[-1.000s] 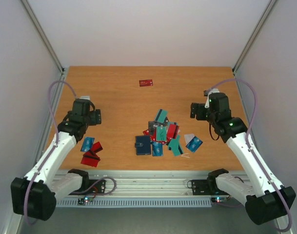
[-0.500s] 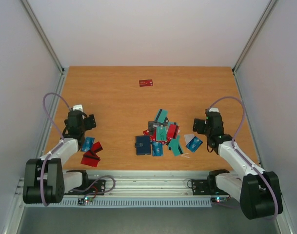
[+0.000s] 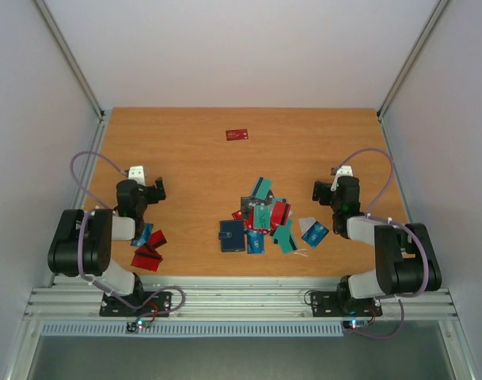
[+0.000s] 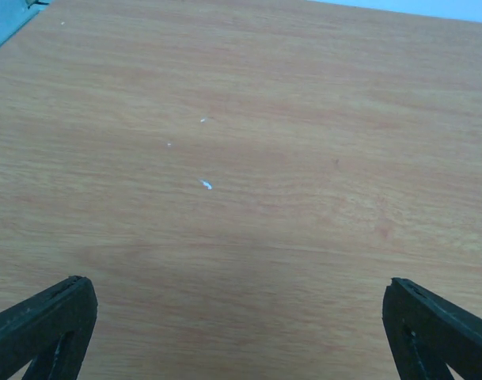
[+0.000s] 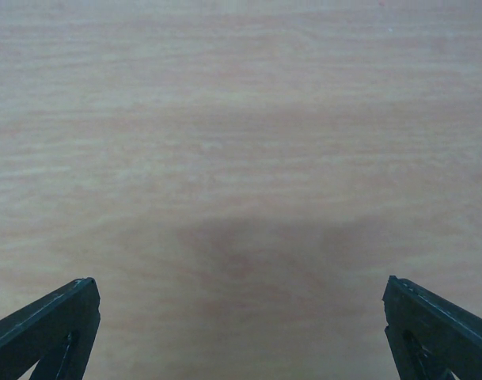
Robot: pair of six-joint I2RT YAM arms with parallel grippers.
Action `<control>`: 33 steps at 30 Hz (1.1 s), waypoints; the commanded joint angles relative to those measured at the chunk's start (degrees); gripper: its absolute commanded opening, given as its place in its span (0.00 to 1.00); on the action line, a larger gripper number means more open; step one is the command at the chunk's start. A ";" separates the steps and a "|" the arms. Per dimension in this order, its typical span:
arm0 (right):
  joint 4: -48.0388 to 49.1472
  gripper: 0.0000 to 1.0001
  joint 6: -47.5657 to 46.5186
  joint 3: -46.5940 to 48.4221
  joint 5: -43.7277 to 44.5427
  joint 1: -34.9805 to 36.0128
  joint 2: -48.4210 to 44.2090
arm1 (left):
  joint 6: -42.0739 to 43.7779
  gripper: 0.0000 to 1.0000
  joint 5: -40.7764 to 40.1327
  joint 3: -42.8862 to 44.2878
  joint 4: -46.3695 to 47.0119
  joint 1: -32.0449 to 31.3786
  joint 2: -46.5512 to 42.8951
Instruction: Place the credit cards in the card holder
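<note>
While both arms sat folded by the near edge of the orange-brown wooden table [image 3: 185,158], the left gripper [image 3: 152,190] and right gripper [image 3: 324,190] gaped wide, grasping nothing. The dark navy folding card holder [image 3: 233,235] lay mid-table toward the near edge, just beside a heap of teal, blue, red and grey plastic credit cards [image 3: 264,214].

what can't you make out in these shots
- Top view: credit cards in the middle heap overlap, so no count.
- Top view: card holder too small to tell open or shut.
- Top view: lone red card, print too small.
- Wrist views: only bare table; no cards in frame.
</note>
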 commanded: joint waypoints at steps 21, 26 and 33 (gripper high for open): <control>20.62 0.98 -1.65 1.64 -12.19 -6.12 11.02 | 3.94 0.99 4.53 2.23 6.69 -1.23 0.97; 20.90 0.99 -2.19 1.40 -10.65 -5.42 10.94 | 3.94 0.99 4.54 2.25 6.75 -1.23 0.97; 20.93 0.98 -2.24 1.43 -10.53 -5.34 11.01 | 3.94 0.99 4.58 2.25 6.71 -1.23 1.03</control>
